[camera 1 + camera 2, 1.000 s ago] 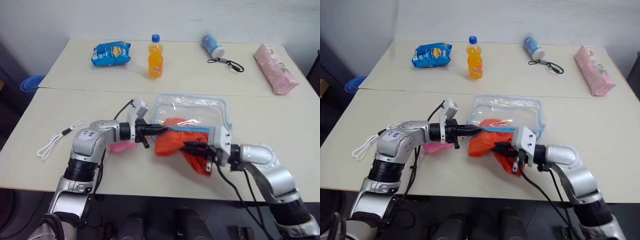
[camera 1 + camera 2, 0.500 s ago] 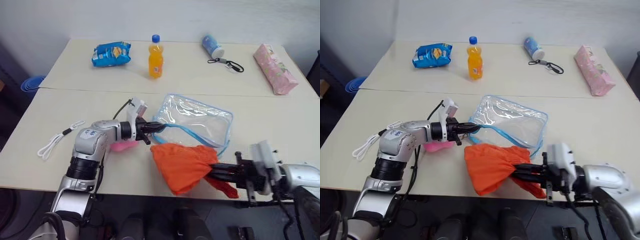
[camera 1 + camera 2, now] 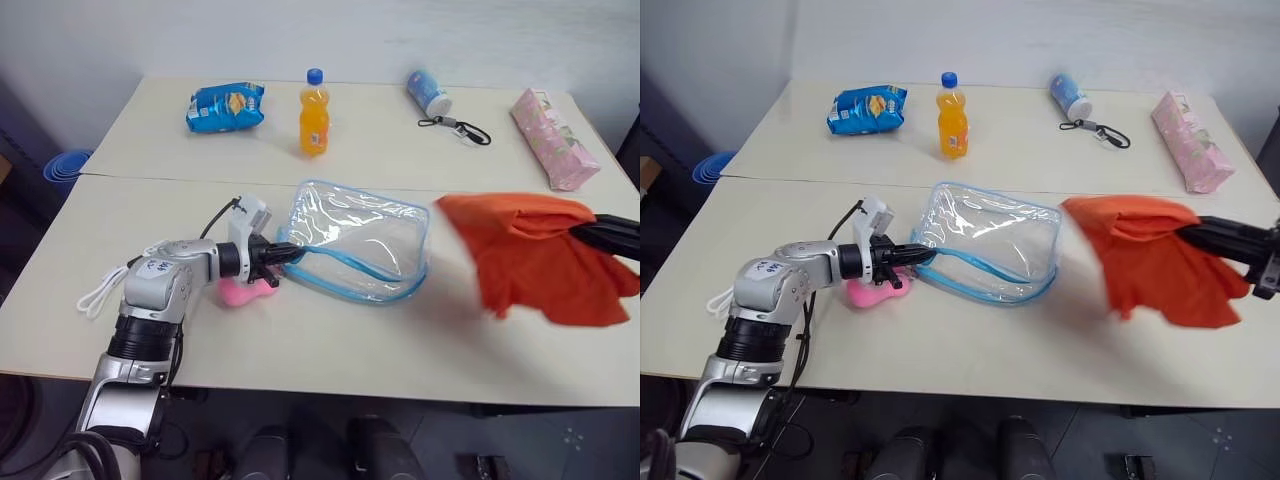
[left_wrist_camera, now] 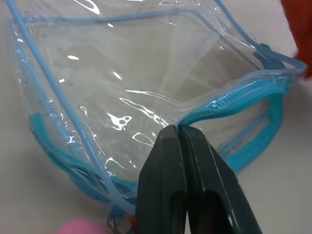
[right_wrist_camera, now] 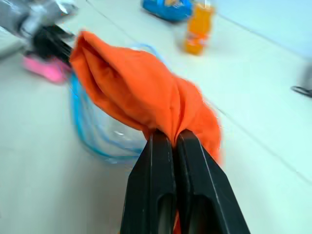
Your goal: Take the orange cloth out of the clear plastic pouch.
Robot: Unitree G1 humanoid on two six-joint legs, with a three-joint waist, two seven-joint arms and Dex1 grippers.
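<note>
Two pale beige tables [image 3: 200,190] pushed edge to edge — plain light wall [image 3: 300,35] behind, dark floor [image 3: 25,140] at left.

Orange cloth [image 3: 535,260]: bright orange-red. Clear plastic pouch [image 3: 355,240]: transparent, light-blue trim. Plush toy [image 3: 243,291]: pink. Snack bag [image 3: 225,105]: blue. Drink bottle [image 3: 314,113]: orange, blue cap. Table [image 3: 150,200]: cream.

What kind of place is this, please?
Probably an office or lab test room: two plain cream tables pushed together by a bare wall, with loose props, an orange drink bottle and a blue snack bag.
</note>
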